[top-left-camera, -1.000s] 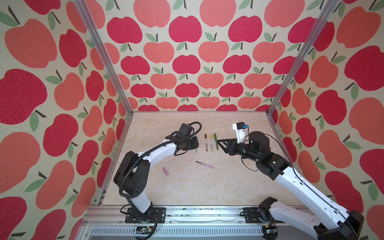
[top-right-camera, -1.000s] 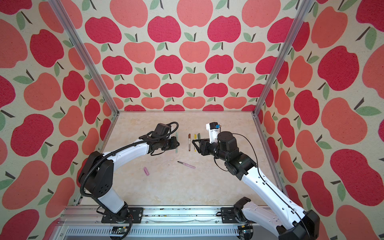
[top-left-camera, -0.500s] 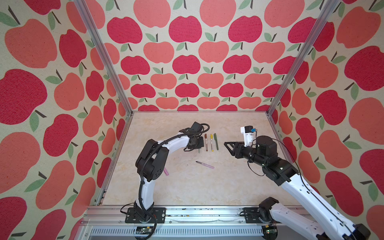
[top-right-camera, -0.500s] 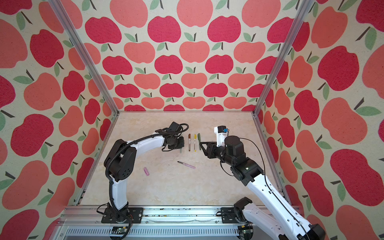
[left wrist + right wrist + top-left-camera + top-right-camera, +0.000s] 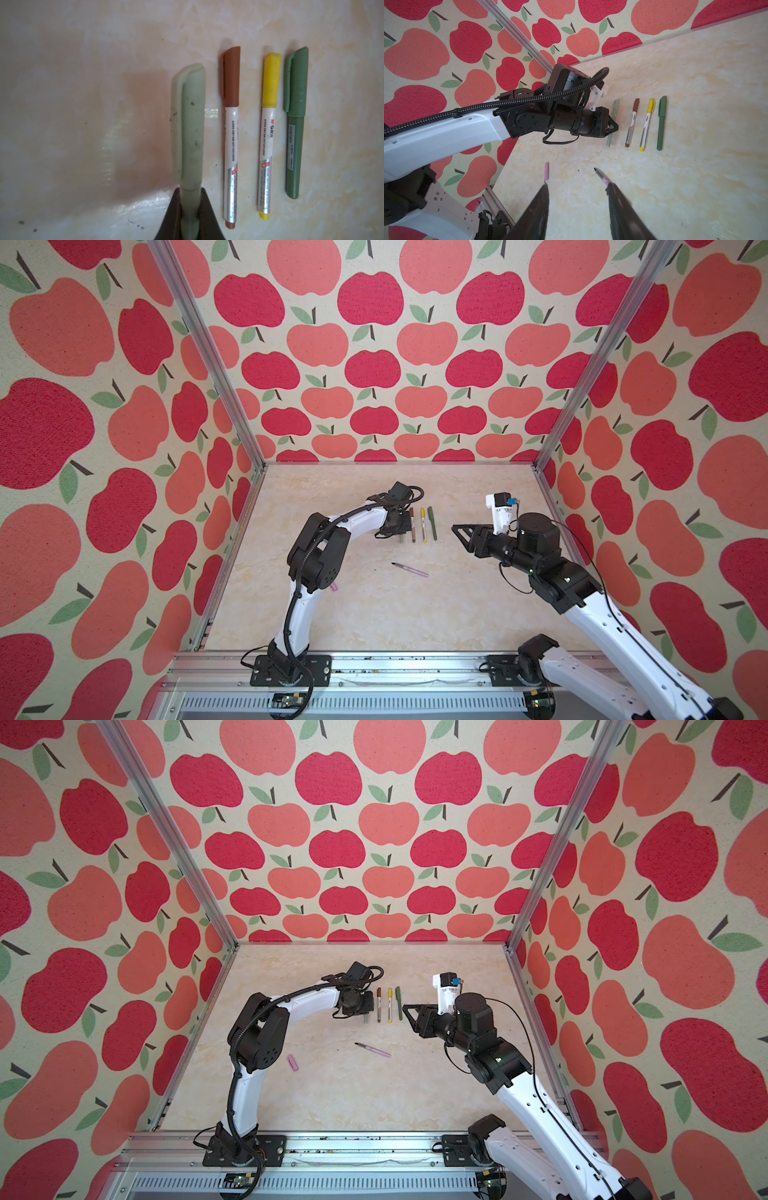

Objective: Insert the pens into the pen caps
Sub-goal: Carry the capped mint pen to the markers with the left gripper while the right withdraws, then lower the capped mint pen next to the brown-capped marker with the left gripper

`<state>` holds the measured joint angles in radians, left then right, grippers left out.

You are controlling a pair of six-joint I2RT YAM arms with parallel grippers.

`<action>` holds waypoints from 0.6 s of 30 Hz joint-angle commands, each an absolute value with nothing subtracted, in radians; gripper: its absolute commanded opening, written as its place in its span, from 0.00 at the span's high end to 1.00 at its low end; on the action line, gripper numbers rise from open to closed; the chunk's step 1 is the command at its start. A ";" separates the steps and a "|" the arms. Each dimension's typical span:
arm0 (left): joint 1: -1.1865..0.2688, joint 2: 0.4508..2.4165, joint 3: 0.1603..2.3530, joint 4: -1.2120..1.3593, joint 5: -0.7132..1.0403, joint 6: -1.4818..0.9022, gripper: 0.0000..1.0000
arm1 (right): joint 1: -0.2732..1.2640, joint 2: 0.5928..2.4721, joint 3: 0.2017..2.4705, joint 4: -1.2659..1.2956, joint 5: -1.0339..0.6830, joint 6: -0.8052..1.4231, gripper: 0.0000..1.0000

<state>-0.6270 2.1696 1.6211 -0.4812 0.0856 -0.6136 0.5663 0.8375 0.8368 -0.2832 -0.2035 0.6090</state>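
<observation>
My left gripper is shut on the barrel of a capped pale green pen, held low over the table at the left end of a row. In that row lie a brown-capped pen, a yellow-capped pen and a capped dark green pen. Nearer the front lies an uncapped pink pen, with its pink cap further left by my left arm's elbow. My right gripper stands open and empty, hovering right of the row.
Apple-patterned walls and aluminium posts close in the marble tabletop on three sides. A metal rail with both arm bases runs along the front edge. My left arm's elbow hangs over the table's left part.
My left arm's elbow has swung right and the gripper with the pale green pen has shifted slightly towards the row. My right gripper has drawn back to the right, away from the pens.
</observation>
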 commanded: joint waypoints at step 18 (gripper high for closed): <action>-0.611 2.261 1.704 -0.519 0.055 -0.594 0.87 | 0.558 0.808 0.805 -0.312 -0.220 0.597 0.52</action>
